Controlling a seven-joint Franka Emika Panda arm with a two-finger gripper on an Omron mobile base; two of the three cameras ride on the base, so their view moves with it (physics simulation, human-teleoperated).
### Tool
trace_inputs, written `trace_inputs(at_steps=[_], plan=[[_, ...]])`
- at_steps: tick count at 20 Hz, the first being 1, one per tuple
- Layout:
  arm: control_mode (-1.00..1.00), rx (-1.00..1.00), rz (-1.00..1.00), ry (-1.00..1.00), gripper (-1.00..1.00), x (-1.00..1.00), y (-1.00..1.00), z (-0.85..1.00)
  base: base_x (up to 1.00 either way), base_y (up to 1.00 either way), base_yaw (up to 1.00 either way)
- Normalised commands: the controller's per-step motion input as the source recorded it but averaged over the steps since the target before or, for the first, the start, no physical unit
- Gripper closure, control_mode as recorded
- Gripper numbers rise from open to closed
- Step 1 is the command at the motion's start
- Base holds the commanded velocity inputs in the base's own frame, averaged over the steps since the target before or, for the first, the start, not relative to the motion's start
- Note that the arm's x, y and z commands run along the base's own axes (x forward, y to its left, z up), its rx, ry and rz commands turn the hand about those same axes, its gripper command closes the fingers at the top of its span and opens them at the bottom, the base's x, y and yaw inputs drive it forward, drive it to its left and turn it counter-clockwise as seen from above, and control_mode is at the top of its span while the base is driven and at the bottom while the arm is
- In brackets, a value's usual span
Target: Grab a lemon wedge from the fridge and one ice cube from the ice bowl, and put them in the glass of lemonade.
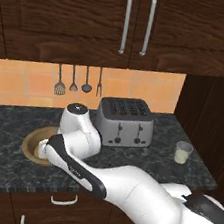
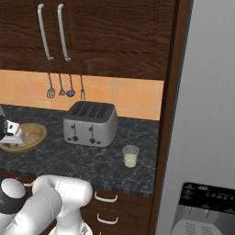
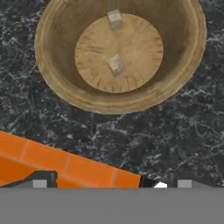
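Two ice cubes (image 3: 116, 64) lie inside the ice bowl (image 3: 52, 78): one at its centre, the other toward its wall; the gripper (image 2: 10, 133) hovers over the bowl, jaws wide apart, holding nothing; closing between them risks pinching both or nudging either away.

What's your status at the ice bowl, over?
Gripper open, empty, above ice bowl. Two ice cubes inside; nearest ice cube untouched. Nothing blocking.

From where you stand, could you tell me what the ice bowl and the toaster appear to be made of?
The ice bowl looks like light brown wood, matt, with grain lines across its flat floor. The toaster looks like brushed grey metal with a dull sheen, though painted plastic is possible.
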Motion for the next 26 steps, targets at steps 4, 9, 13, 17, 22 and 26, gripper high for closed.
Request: trace_inputs(at_steps=[4, 9, 13, 17, 22, 26], plan=[[-1.0, -0.04, 0.03, 0.02, -1.0, 1.0, 0.84, -0.06, 0.0, 0.0, 0.0], [-1.0, -0.12, 0.03, 0.2, -1.0, 0.53, 0.09, -0.04, 0.0, 0.0, 0.0], [-1.0, -0.07, 0.03, 0.21, -1.0, 0.12, -0.14, -0.39, 0.0, 0.0, 0.0], [-1.0, -0.04, 0.01, 0.12, -1.0, -0.06, 0.0, -0.59, 0.0, 0.0, 0.0], [-1.0, -0.03, 0.0, 0.03, -1.0, 0.0, -0.03, -0.31, 0.0, 0.0, 0.0], [-1.0, -0.03, 0.0, 0.02, -1.0, 0.0, 0.0, -0.21, 0.0, 0.0, 0.0]])
